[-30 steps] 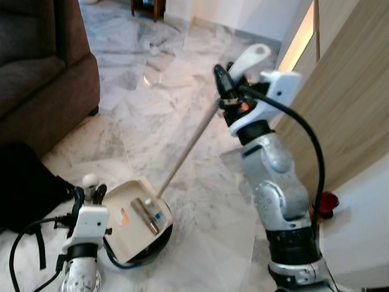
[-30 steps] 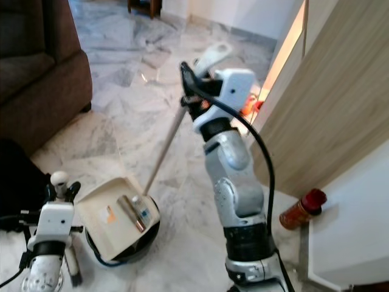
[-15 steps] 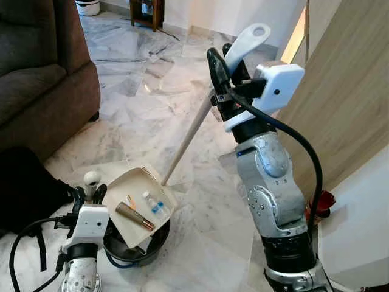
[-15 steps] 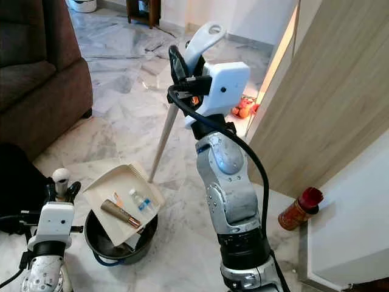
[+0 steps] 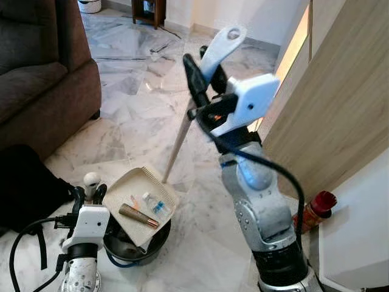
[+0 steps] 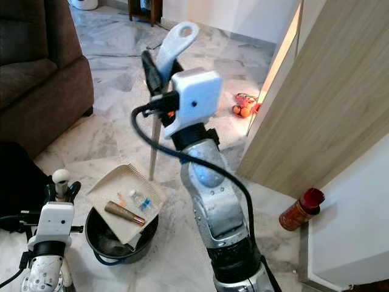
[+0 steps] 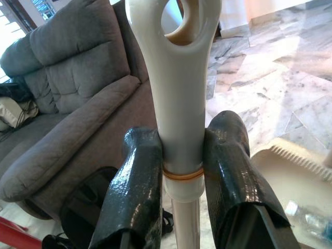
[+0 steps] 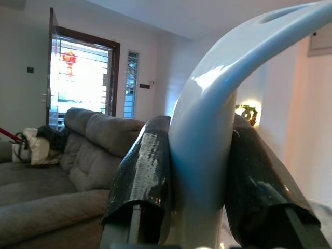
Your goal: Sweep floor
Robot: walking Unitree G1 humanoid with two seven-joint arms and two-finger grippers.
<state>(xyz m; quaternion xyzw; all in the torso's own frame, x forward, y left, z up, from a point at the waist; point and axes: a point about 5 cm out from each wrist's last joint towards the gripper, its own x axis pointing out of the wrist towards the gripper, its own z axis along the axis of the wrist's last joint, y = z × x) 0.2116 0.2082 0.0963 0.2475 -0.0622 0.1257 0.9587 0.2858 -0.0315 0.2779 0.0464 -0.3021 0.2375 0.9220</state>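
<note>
A cream dustpan rests on the rim of a black bin, holding a brown tube, a small bottle and scraps. Its wooden pole rises to a white grip, and my right gripper is shut on that grip, high over the floor. The same grip sits clamped between both fingers in the right wrist view. Low at the left, my left gripper is shut on a second white handle with a hole at its end, just beside the bin.
A brown sofa and a black bag stand at the left. A wooden panel and white cabinet close the right, with a red bottle at their foot. Small toys lie farther off. Marble floor stretches ahead.
My right gripper has swung the dustpan's grip to the left and nearer. The pan has gone from covering most of the bin to leaving more of it uncovered. The left gripper has stayed put.
</note>
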